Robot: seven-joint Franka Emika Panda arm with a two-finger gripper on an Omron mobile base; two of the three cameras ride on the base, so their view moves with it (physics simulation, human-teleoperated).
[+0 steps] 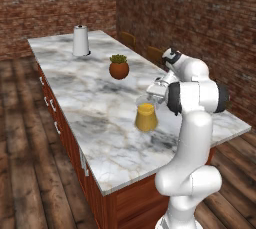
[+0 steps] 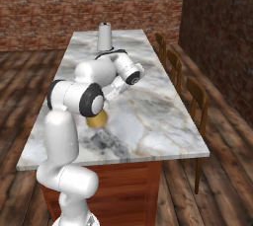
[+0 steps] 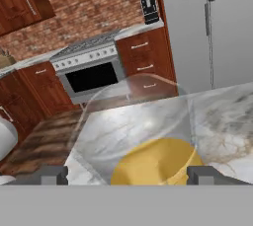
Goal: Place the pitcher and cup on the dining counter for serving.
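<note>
Pitcher (image 3: pixel 153 158): clear glass cone, amber-yellow liquid in the lower part, rounded clear top; stands upright on the marble table (image 1: pixel 95 103), toward the near end, close in front of the arm. Handling, judged: glass is smooth and breakable, liquid adds weight low down; best taken around the narrower upper body, kept upright. Hand (image 3: pixel 127 174): fingers (image 3: pixel 53 174) spread wide to either side of the pitcher, seemingly clear of the glass, so released, holding nothing. Potted plant (image 1: pixel 119 67): mid-table, well apart. Paper-towel roll (image 1: pixel 81 40): far end. Wooden chairs (image 2: pixel 196 94): along the far side.
</note>
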